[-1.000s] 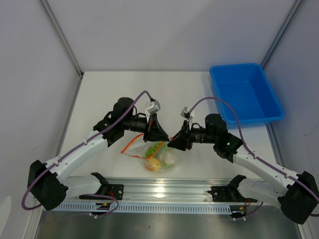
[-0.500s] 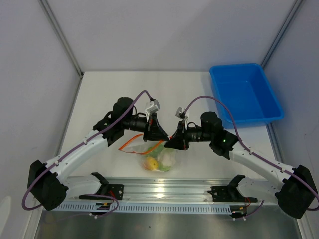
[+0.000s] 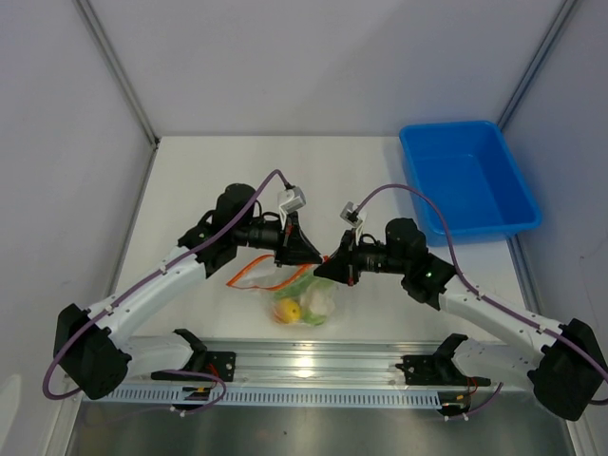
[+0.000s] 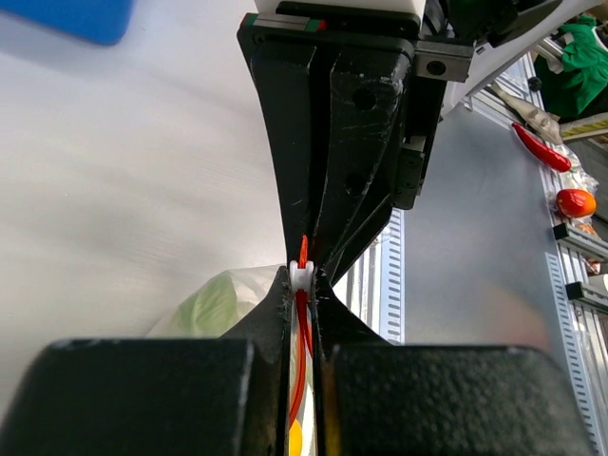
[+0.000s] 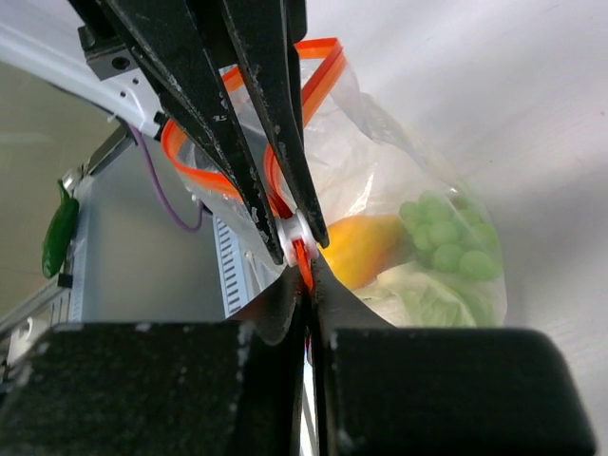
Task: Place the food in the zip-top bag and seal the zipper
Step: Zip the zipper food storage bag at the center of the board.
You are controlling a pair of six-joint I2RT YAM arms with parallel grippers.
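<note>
Food: the cauliflower [image 5: 418,302], the green cluster [image 5: 445,239] and the orange-yellow fruit [image 5: 359,249] are all sitting inside the zip-top bag [image 5: 380,161], so the loading part is looking complete.
Bag position: it is hanging below the two meeting wrists, near the front edge of the tabletop [image 3: 209,171] and well apart from the blue tray [image 3: 470,176]. Whether its bottom is resting on the surface is not possible to tell.
Zipper: the zipper [image 5: 318,45] is showing as a wide orange-red loop to one side of the pinch point, so most of the mouth is gaping rather than pressed shut.
Left end effector: the left end effector [image 4: 302,285] is pinching together on the orange-red strip, right at a small white slider [image 4: 301,275].
Right end effector: the right end effector [image 5: 306,274] is clamping the same strip from the opposite side, its tips touching those of the other arm.
Stage: sealing is only getting under way.
Remaining: the strip is needing to be run closed along the whole looped length before the task is finished.
</note>
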